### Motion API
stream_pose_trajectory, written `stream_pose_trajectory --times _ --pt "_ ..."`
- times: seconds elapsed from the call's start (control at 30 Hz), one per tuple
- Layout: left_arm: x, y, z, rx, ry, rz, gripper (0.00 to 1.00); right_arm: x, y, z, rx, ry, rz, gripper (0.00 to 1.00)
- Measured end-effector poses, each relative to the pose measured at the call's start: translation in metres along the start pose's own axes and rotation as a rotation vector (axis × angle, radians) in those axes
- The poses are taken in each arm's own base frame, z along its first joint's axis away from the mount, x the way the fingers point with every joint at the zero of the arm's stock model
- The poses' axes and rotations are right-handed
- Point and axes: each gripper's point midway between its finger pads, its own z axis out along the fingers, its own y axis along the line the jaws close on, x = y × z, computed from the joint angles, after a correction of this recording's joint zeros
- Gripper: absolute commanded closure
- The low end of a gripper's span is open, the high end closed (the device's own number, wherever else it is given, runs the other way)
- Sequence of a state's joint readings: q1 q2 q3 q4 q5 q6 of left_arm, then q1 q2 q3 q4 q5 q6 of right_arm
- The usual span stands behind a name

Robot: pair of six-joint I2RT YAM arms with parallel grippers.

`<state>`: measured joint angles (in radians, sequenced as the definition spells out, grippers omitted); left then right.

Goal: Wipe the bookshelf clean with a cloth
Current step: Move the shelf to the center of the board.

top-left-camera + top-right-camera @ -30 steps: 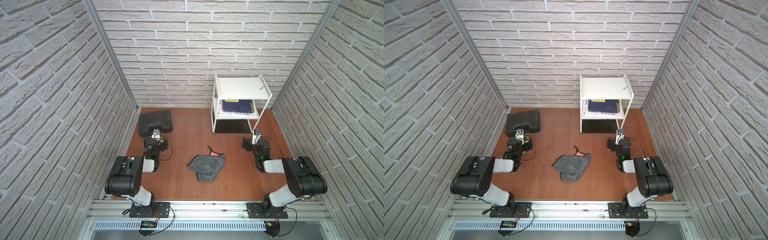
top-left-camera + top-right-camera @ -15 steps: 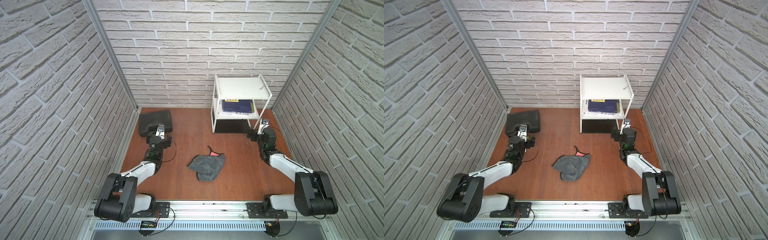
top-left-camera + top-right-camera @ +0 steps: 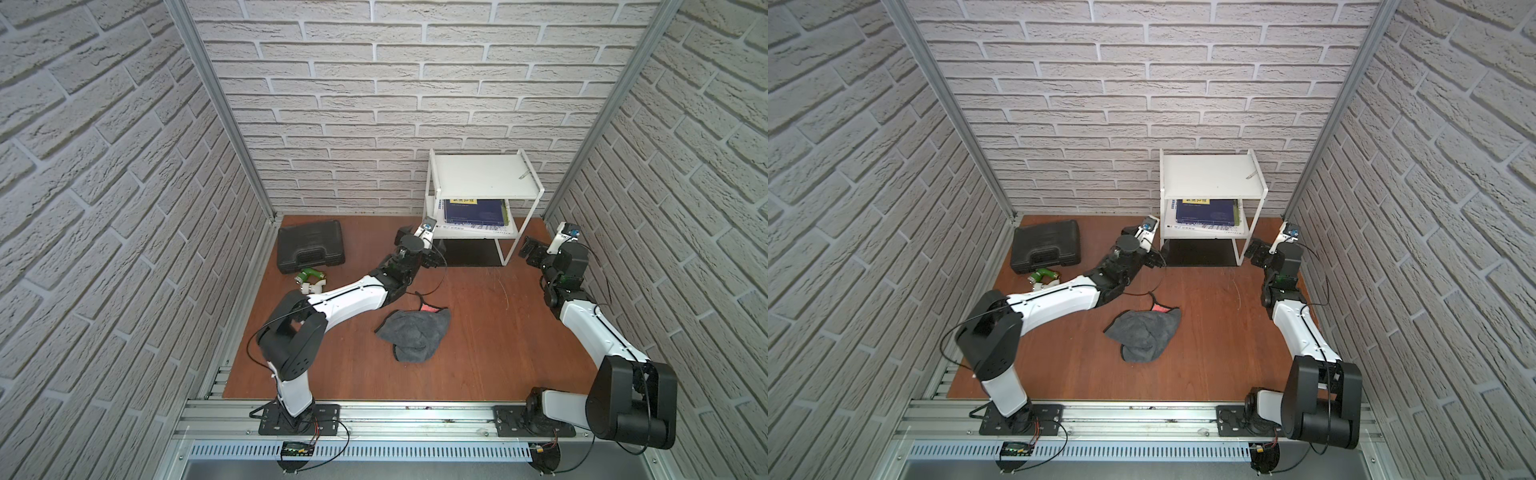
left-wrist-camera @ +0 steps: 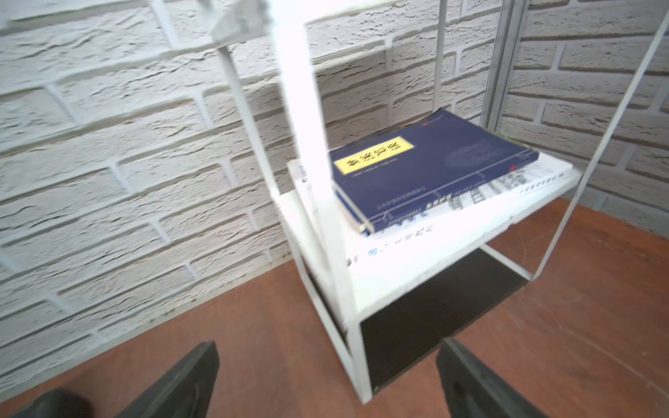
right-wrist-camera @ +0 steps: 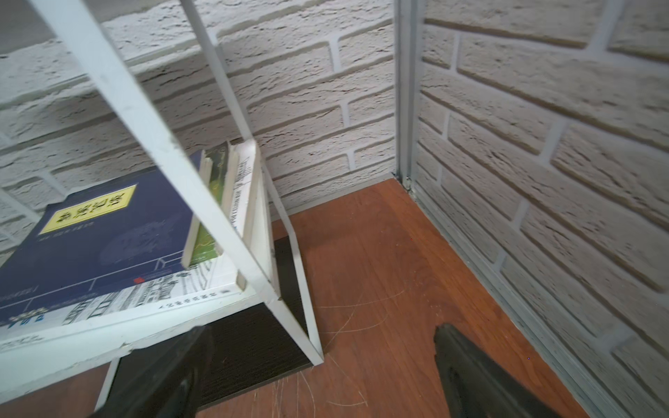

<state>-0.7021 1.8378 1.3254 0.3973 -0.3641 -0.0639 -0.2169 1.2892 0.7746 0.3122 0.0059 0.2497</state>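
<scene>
Brick-walled wooden floor: bookshelf against back wall; left claw, right claw wide, flanking; cloth mid-floor.

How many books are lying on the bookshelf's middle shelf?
3 visible, stacked flat: a blue book on top, a green book beneath, a white book lowest. More may be hidden.

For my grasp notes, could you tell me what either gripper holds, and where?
Nothing: the left gripper and right gripper are open and empty; the cloth lies untouched.
</scene>
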Motion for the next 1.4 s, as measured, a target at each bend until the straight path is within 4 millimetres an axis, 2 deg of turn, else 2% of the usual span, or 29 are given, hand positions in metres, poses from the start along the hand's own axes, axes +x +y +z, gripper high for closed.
stream_pose_trajectory --times 0.07,0.17,0.33,0.4,0.47,0.5,0.57,0.73,0.8,0.87,0.9,1.1,1.4 --pt "-0.008 0.0 0.019 -0.041 -0.002 -0.012 0.01 -0.002 0.007 0.001 -0.041 0.0 -0.02 0.01" --pt "-0.016 0.013 0.036 -0.124 -0.01 -0.036 0.04 -0.008 0.019 0.005 -0.101 -0.022 -0.051 0.01" --pt "-0.024 0.039 0.047 -0.206 -0.025 -0.064 0.23 -0.019 0.03 0.02 -0.161 -0.076 -0.101 0.01" --pt "-0.024 0.039 0.049 -0.191 -0.022 -0.069 0.31 -0.021 0.031 0.031 -0.167 -0.091 -0.115 0.0" --pt "-0.024 0.033 0.05 -0.158 -0.019 -0.073 0.42 -0.023 0.032 0.046 -0.169 -0.1 -0.12 0.04" --pt "-0.024 0.031 0.051 -0.146 -0.017 -0.067 0.48 -0.025 0.033 0.052 -0.174 -0.107 -0.122 0.07" --pt "-0.023 0.027 0.051 -0.123 -0.016 -0.065 0.61 -0.026 0.037 0.061 -0.193 -0.116 -0.126 0.19" --pt "-0.019 0.019 0.049 -0.065 -0.011 -0.059 0.8 -0.029 0.052 0.066 -0.278 -0.136 -0.14 0.61" --pt "-0.017 0.019 0.044 -0.042 -0.012 -0.07 0.9 -0.033 0.059 0.064 -0.302 -0.155 -0.149 0.8" --pt "-0.017 0.015 0.039 0.003 -0.025 -0.138 0.99 -0.033 0.065 0.061 -0.318 -0.168 -0.17 0.94" --pt "-0.016 0.016 0.036 0.014 -0.027 -0.136 1.0 -0.033 0.067 0.059 -0.326 -0.179 -0.221 0.97" --pt "-0.004 0.043 0.004 -0.012 -0.016 -0.137 1.0 -0.014 0.102 0.033 -0.423 -0.153 -0.264 0.97" --pt "0.025 0.117 -0.07 -0.119 0.015 -0.157 1.0 0.032 0.19 -0.04 -0.594 -0.123 -0.304 0.97"
